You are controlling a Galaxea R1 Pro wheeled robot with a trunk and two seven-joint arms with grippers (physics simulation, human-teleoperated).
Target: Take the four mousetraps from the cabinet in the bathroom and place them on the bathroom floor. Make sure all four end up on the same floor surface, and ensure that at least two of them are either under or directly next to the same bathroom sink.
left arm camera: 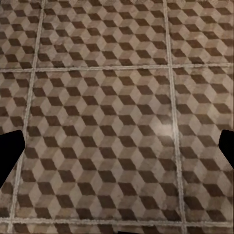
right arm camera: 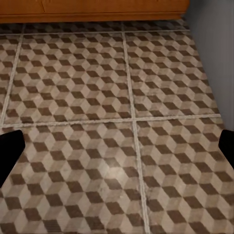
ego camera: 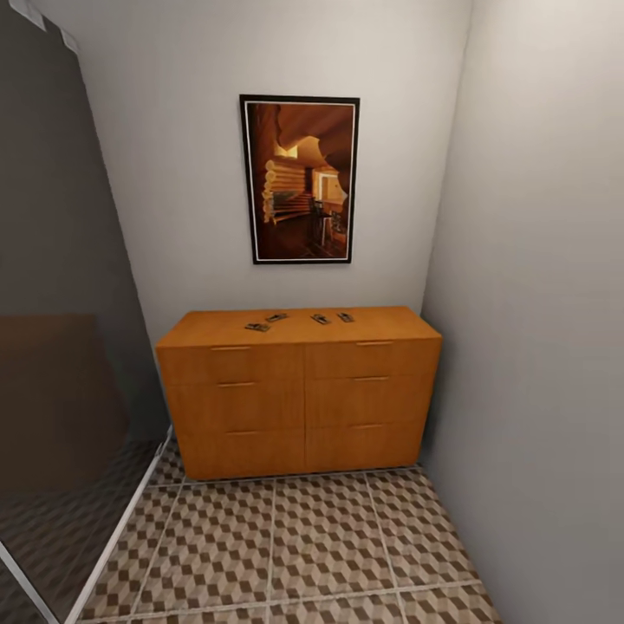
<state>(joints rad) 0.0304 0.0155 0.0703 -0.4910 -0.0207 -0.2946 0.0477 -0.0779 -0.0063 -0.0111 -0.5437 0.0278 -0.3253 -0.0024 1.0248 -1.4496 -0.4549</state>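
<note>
The cabinet [ego camera: 299, 394] stands against the back wall, between a dark glass panel [ego camera: 61, 347] on one side and a grey side wall [ego camera: 537, 303] on the other. It is orange-brown, low and wide, with two columns of three drawers and thin bar handles. Its top is the worktop here, and all four mousetraps lie on it, in a loose row near the back edge and around the middle of its width. The first mousetrap [ego camera: 256, 327] is nearest to the front edge. The second mousetrap [ego camera: 276, 317] is just beside it, a little closer to the wall. The third mousetrap [ego camera: 321, 319] and the fourth mousetrap [ego camera: 345, 316] lie near each other, toward the side of the grey wall. They are too small to see their wire parts well. Above the cabinet a framed picture [ego camera: 300, 178] in dark orange colours hangs on the wall.

The bathroom floor [ego camera: 286, 546] in front of the cabinet has big square tiles with a brown, beige and white cube pattern and pale grout lines.

In the left wrist view the left claw [left arm camera: 117, 146] looks down on the tiles; its two dark fingertips [left arm camera: 9, 148] show at opposite borders, far apart, so the claw is wide and holds nothing. In the right wrist view the right claw [right arm camera: 117, 148] is also wide and carries nothing, with its fingertips [right arm camera: 9, 148] apart over the tiles. In that view the bottom edge of the cabinet [right arm camera: 92, 10] meets the floor, and the grey wall [right arm camera: 214, 53] is next to it.
</note>
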